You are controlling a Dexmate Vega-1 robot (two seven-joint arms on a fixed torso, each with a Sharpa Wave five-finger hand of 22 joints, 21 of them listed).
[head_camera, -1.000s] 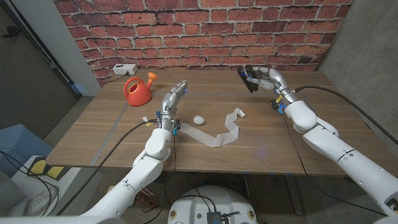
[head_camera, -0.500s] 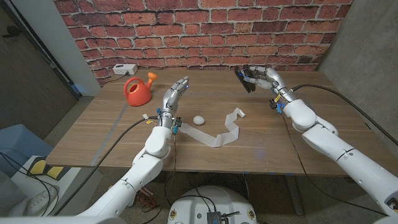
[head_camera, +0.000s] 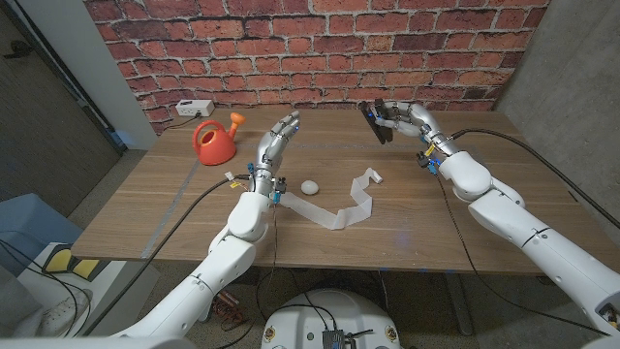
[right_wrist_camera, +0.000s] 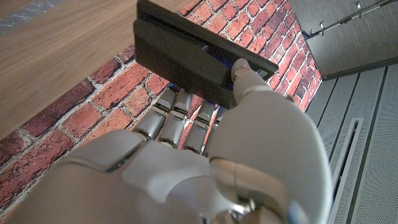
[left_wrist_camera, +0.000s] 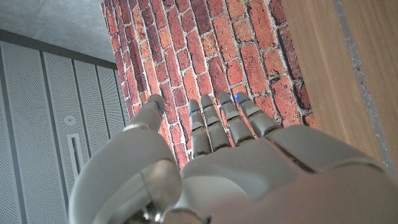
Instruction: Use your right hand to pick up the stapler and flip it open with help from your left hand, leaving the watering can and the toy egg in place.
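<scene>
Gripping the black stapler (head_camera: 376, 121), the right hand (head_camera: 405, 118) holds it aloft.

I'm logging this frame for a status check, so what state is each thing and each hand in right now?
stapler: held off the table in the right hand, not visibly flipped open.
right hand: fingers closed around the stapler.
left hand: raised, fingers apart, holding nothing.
watering can: upright on the table.
toy egg: lying on the table, untouched.
paper strip: lying curled on the table.
</scene>
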